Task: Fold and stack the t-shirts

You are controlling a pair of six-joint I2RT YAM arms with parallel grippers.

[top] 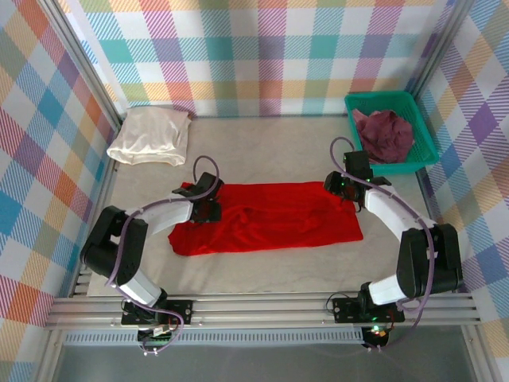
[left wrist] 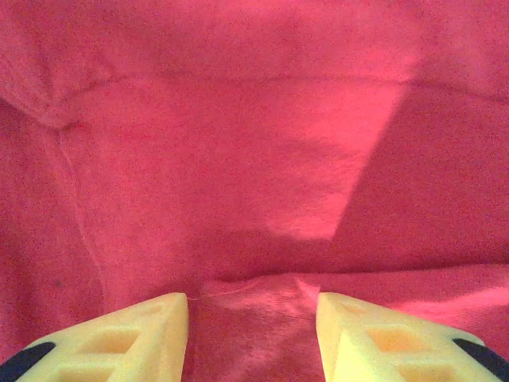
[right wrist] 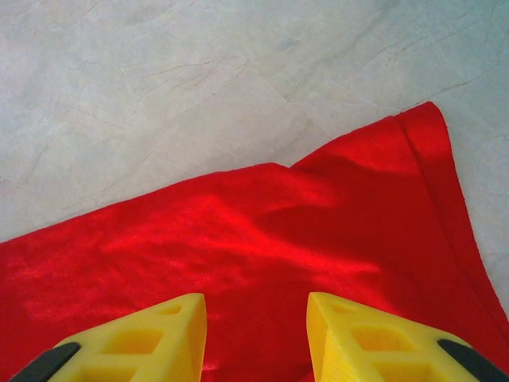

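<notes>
The bright red t-shirt (top: 266, 219) lies flat as a long strip across the middle of the table. My left gripper (top: 208, 200) is down on its left end. In the left wrist view the yellow fingers (left wrist: 151, 334) stand apart, and the left gripper (left wrist: 253, 318) is open over a low ridge of red cloth (left wrist: 238, 159). My right gripper (top: 340, 188) sits at the shirt's far right corner. It is also open (right wrist: 256, 318), its fingertips well above the red cloth (right wrist: 238, 239) near the hem. The cream-white t-shirt (top: 151, 135) lies folded at the back left. The maroon t-shirt (top: 386, 131) is bunched in the basket.
The green mesh basket (top: 425, 147) stands at the back right against the checked wall. Bare grey table (right wrist: 199, 79) shows beyond the red shirt's far edge and in front of it. Metal rails run along the near edge by the arm bases.
</notes>
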